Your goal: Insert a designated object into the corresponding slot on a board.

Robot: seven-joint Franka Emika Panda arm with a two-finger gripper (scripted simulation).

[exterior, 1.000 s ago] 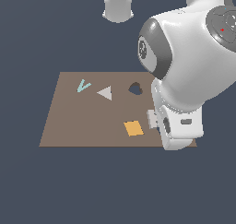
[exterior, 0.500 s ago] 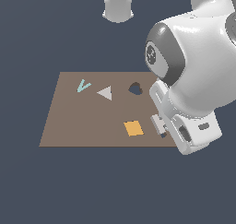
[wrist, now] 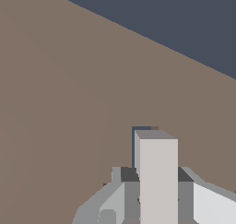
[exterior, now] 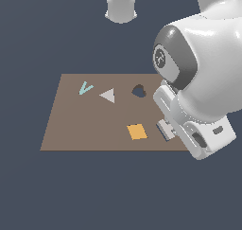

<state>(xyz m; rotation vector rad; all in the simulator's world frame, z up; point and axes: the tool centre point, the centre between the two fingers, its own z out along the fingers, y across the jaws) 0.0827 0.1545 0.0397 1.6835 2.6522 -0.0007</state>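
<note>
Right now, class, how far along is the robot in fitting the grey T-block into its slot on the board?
Done: the gripper appears to hold the light grey block, though its T shape is not clear. In hand: it hangs low over the brown board, near the board's right edge, beside the orange square. A dark sliver at the block's tip may be the slot. Left: seating the block and releasing it.

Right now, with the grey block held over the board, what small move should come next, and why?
Probably a slow, straight lowering. In the wrist view the hand grips the grey block, and a dark slot edge shows just beyond its tip on the board, so they seem nearly aligned.
</note>
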